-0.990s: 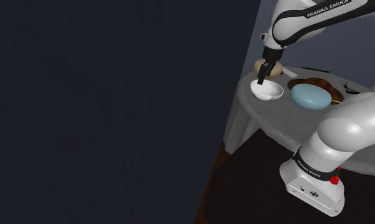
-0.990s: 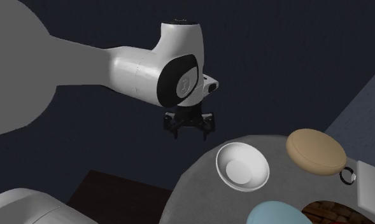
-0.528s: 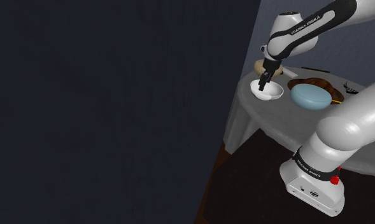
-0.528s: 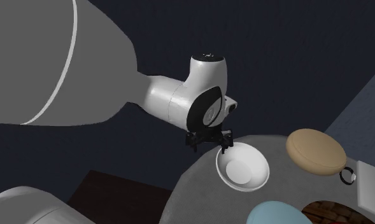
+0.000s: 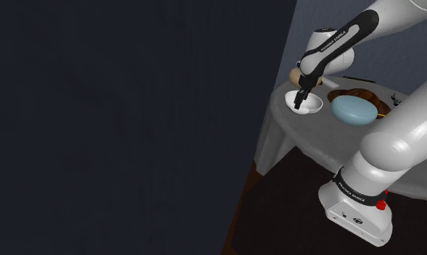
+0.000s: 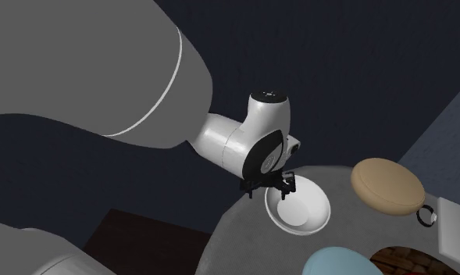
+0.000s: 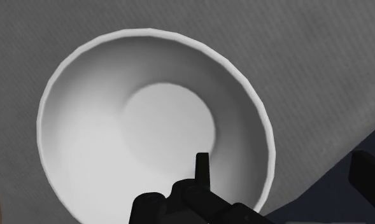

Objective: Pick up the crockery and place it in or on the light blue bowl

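notes, near to far; every place taken from the white bowl.

- stand (image 5: 357,211): nearest the shoulder camera, well apart from the white bowl (image 7: 116,146), on a dark brown floor patch (image 5: 291,195).
- white arm (image 5: 393,138): rose from the stand and arched over to end above the white bowl.
- grey round table (image 5: 277,138): carried the white bowl, which sat upright on it with its opening up, close to the table's edge.
- light blue bowl (image 5: 353,110): near the white bowl, on the shoulder view's right of it, with a gap of table between them. it was not touching the white bowl.
- brown dish-like thing (image 5: 364,94): farther from the white bowl than the light blue bowl, which partly hid it.
- gripper (image 7: 281,160): down at the white bowl's rim, released, its fingers standing apart. one finger (image 7: 202,167) hung inside over the inner slope and the other stood outside the rim, so the rim lay between them. neither was seen to press on it. the white bowl was not grasped.
- tan round disc (image 6: 388,186): beyond the white bowl, near it, apart.
- small ring (image 6: 428,216) and flat grey piece (image 6: 451,226): farther from the white bowl, past the tan disc.
- dark wall (image 5: 132,109): on the shoulder view's left of the white bowl.
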Controlling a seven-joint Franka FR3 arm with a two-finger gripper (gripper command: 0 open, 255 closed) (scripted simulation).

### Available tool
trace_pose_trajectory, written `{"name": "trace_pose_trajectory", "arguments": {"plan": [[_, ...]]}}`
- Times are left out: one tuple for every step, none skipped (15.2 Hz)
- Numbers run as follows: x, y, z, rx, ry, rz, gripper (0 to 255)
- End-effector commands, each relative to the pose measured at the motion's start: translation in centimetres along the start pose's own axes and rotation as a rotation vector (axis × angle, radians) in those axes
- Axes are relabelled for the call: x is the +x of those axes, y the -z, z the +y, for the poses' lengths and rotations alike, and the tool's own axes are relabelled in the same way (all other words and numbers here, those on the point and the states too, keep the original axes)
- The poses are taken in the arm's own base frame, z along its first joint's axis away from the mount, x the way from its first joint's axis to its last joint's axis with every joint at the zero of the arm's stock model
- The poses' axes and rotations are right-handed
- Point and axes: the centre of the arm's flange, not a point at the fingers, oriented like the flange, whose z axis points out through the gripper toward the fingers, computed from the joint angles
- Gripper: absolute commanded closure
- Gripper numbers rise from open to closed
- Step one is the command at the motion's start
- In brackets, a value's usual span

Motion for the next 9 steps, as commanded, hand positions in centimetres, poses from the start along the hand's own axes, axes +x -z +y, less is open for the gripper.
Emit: {"name": "trace_pose_trajectory", "arguments": {"plan": [[0.05,-0.94,-0.02,-0.001,0.000,0.001,0],[0.05,-1.77,-0.02,-0.001,0.000,0.001,0],[0.05,-1.77,-0.02,-0.001,0.000,0.001,0],[0.05,-1.77,-0.02,-0.001,0.000,0.001,0],[0.05,-1.77,-0.02,-0.001,0.000,0.001,0],[0.05,-1.77,-0.02,-0.001,0.000,0.001,0],[0.05,-1.77,-0.02,-0.001,0.000,0.001,0],[0.05,-1.77,-0.02,-0.001,0.000,0.001,0],[0.05,-1.77,-0.02,-0.001,0.000,0.001,0]]}}
